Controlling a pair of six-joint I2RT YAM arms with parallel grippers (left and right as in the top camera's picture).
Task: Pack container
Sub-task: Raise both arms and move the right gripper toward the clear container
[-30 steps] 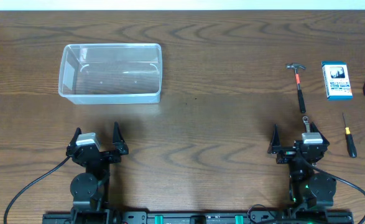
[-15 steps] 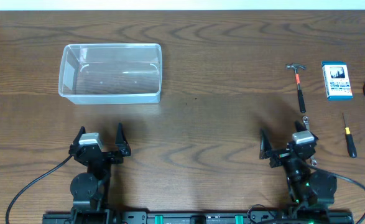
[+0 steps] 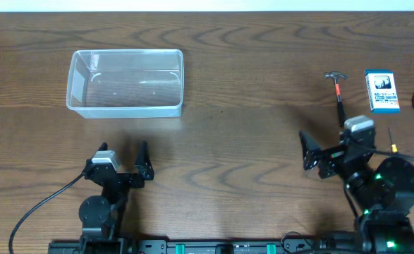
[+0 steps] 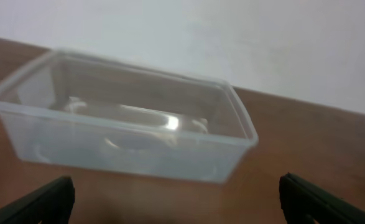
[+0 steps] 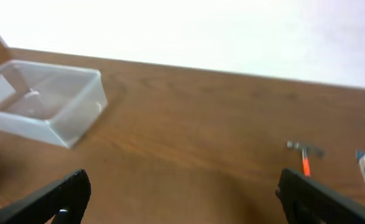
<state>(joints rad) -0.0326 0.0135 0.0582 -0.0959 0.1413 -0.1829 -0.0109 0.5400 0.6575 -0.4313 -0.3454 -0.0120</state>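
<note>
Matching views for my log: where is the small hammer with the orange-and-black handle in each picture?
Overhead: small orange-and-black-handled hammer, upper right.
Left wrist: not in it.
Right wrist: hammer, lower right.
Shared landmark: the clear rectangular plastic container, in all three.

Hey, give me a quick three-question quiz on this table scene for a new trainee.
1. True or false: the container is empty.
2. Which lies nearest the hammer? A) pliers B) box C) container
3. Fill in: the left claw and right claw are both ____.
Key: 1 true; 2 B; 3 open.
</note>
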